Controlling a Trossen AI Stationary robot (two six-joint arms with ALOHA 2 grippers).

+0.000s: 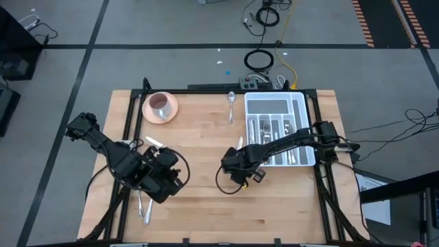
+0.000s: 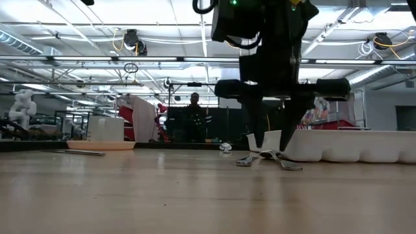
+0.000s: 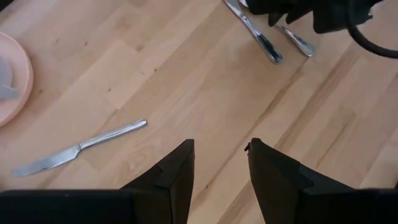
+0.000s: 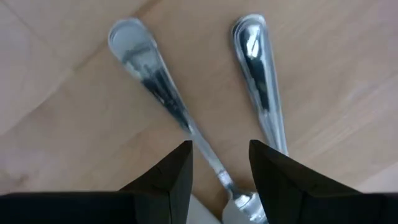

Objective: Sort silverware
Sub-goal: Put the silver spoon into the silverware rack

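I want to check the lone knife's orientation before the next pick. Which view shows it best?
The left wrist view: the knife lies whole and unobstructed on bare wood beside the pink saucer. The high view gives only a small sliver by the left arm. The low view shows it edge-on. The right wrist view misses it.

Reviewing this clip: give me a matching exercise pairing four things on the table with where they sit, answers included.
Things:
1. pink saucer
2. white tray
3. lone knife
4. right gripper

Places:
A. table's far right, holding sorted silverware
B. over two silverware handles lying on the wood
C. table's far left, cup on it
D. bare wood ahead of the left gripper, near the saucer

Pairs: 1-C, 2-A, 3-D, 4-B
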